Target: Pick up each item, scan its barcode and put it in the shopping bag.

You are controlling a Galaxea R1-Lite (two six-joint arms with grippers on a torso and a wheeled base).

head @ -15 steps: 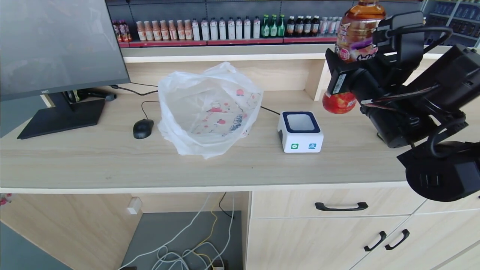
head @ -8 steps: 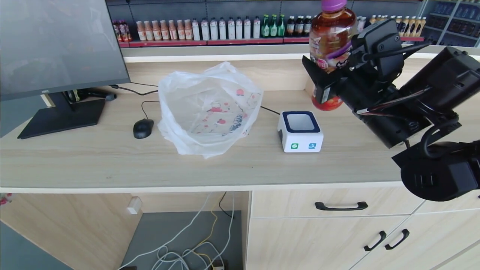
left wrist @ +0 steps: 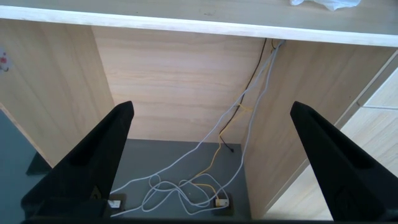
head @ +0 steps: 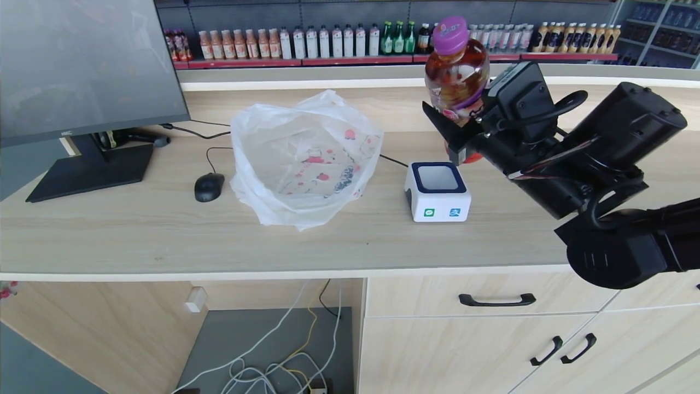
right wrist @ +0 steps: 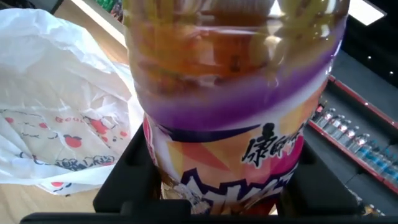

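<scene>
Right claw (head: 456,130): I see it clenched on the amber drink bottle (head: 457,76), held upright just beyond the scanner (head: 437,192), right of the shopping bag (head: 303,158).

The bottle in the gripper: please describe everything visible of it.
The bottle is clear plastic, filled with amber drink, with a purple cap and a purple, orange and red label. It stands nearly upright in the air, clamped at its lower half by the right gripper, just beyond the white scanner.

Light wood counter (head: 164,241), drawers (head: 492,328) below, monitor (head: 82,65), drink shelves (head: 328,42) behind, cables (head: 257,342) on grey floor (head: 219,334).
</scene>
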